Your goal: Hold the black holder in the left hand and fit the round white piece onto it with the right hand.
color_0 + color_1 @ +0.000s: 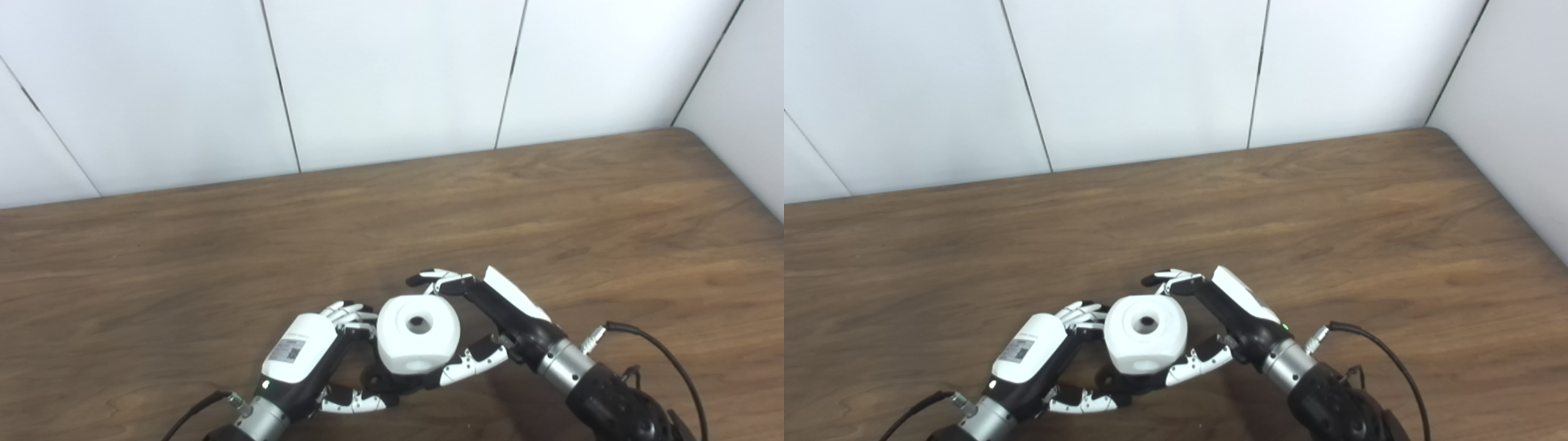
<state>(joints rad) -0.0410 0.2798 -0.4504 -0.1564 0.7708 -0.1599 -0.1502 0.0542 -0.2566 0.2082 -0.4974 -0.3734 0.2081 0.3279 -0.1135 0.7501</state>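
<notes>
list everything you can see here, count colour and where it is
round white piece with a dark centre hole: one, white, between both hands near the table's front edge, sitting on top of the holder
black holder: one, black, mostly hidden beneath the white piece, only its lower part showing
brown wooden table: one, brown, fills the lower part of the view
white panelled wall: white with dark seams, behind the table and along its right side
left hand: one, white and black, closed on the holder from the left
right hand: one, white and black, fingers around the white piece from the right
</notes>
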